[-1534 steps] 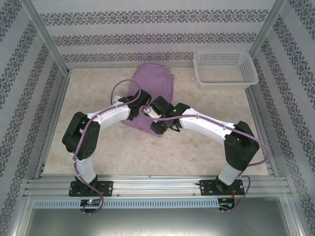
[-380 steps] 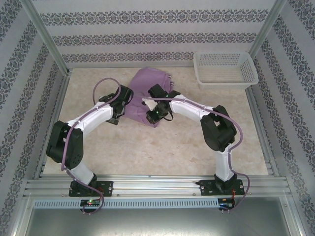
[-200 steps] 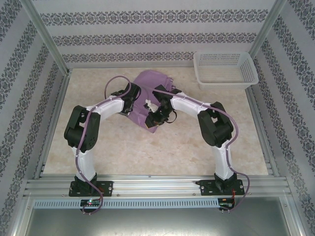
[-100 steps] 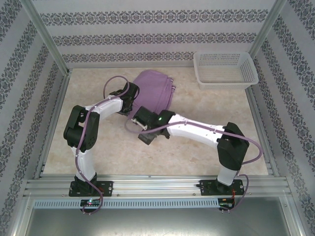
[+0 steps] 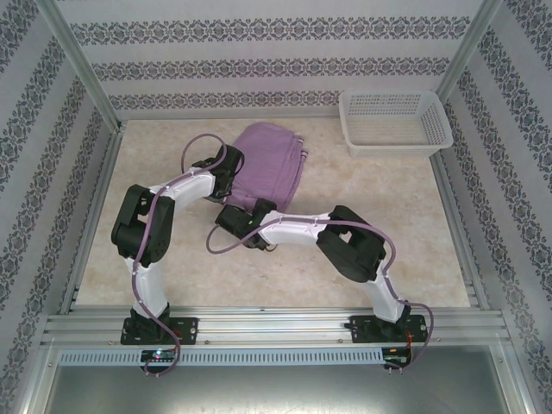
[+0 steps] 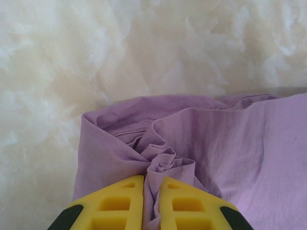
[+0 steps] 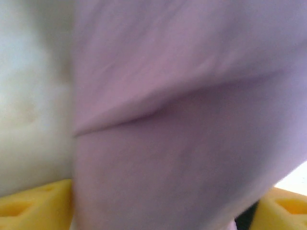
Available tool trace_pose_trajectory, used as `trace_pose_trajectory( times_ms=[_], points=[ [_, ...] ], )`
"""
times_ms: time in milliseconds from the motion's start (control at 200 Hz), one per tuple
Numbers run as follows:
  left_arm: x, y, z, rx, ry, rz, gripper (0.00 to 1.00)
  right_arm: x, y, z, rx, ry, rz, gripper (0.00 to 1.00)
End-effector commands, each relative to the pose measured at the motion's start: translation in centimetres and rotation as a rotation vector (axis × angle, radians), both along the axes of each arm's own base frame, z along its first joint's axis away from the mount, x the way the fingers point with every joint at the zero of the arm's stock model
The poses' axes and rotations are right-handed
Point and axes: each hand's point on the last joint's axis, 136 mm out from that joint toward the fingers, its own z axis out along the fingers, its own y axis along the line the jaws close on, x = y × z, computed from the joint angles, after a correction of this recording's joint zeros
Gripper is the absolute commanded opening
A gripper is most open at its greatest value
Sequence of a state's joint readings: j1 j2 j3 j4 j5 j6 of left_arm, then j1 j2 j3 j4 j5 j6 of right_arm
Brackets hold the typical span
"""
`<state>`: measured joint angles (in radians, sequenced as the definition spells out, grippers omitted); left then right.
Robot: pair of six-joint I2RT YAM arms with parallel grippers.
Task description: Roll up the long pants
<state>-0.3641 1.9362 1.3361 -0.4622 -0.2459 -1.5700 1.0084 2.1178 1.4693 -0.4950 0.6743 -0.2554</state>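
Long pants (image 5: 272, 164), lilac, lie folded lengthwise and mostly flat on the marbled table (image 5: 172, 259), toward the far middle and well apart from the white mesh basket (image 5: 395, 121) in the far right corner. The left gripper (image 6: 151, 184) is at the pants' left edge. Its yellow fingers (image 6: 115, 201) are pressed almost together, with a gathered ridge of cloth pinched in the narrow gap and small pleats fanning out past the tips. A stitched seam runs along the fold nearest the bare tabletop. The right arm (image 5: 293, 228) lies low across the table, with its wrist at the pants' near edge. On the right gripper (image 7: 158, 211), the fingers are spread wide, one at each lower corner of the wrist view, with pants cloth filling the space between. That view is blurred, so I cannot tell whether either pad touches the fabric. One fold line crosses the cloth just ahead of the fingers. A purple cable (image 5: 216, 246) loops off the right wrist onto the table.
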Motion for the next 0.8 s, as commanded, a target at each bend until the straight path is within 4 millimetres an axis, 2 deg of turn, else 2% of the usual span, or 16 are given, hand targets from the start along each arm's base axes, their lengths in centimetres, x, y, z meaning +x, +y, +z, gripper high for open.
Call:
trace_pose_trajectory(
  times_ms=[0, 40, 55, 70, 110, 160, 265, 410, 595, 794],
  points=[
    [-0.8, 0.6, 0.1, -0.016, 0.017, -0.005, 0.20, 2.6, -2.1, -1.7, -0.001, 0.067, -0.052, 0.62],
    [-0.8, 0.8, 0.2, -0.018, 0.012, -0.007, 0.45, 2.5, -2.3, -2.0, 0.039, 0.119, -0.066, 0.39],
    [-0.8, 0.8, 0.3, -0.020, 0.007, -0.006, 0.55, 2.6, -2.4, -2.1, 0.051, 0.131, -0.072, 0.16],
    [-0.8, 0.9, 0.4, -0.020, 0.006, -0.005, 0.63, 2.6, -2.6, -2.1, 0.058, 0.136, -0.076, 0.01],
    [-0.9, 1.1, 0.7, -0.020, 0.001, -0.002, 0.87, 2.7, -2.9, -2.1, 0.077, 0.150, -0.085, 0.00],
    [-1.1, 1.5, 1.0, -0.019, -0.002, 0.005, 0.99, 2.5, -3.2, -1.9, 0.111, 0.187, -0.099, 0.00],
    [-1.3, 2.0, 2.2, -0.028, -0.027, 0.011, 1.00, 1.7, -2.8, -0.5, 0.245, 0.277, -0.130, 0.00],
    [-1.5, 2.0, 3.5, -0.042, -0.054, 0.011, 1.00, 0.4, -1.3, 2.6, 0.442, 0.432, -0.160, 0.00],
    [-1.2, 1.3, 3.9, -0.072, -0.067, 0.002, 1.00, -1.5, 1.4, 6.5, 0.595, 0.633, -0.151, 0.00],
    [-1.2, 0.6, 3.8, -0.083, -0.070, -0.009, 1.00, -3.3, 3.6, 8.9, 0.778, 0.917, -0.179, 0.00]
  ],
)
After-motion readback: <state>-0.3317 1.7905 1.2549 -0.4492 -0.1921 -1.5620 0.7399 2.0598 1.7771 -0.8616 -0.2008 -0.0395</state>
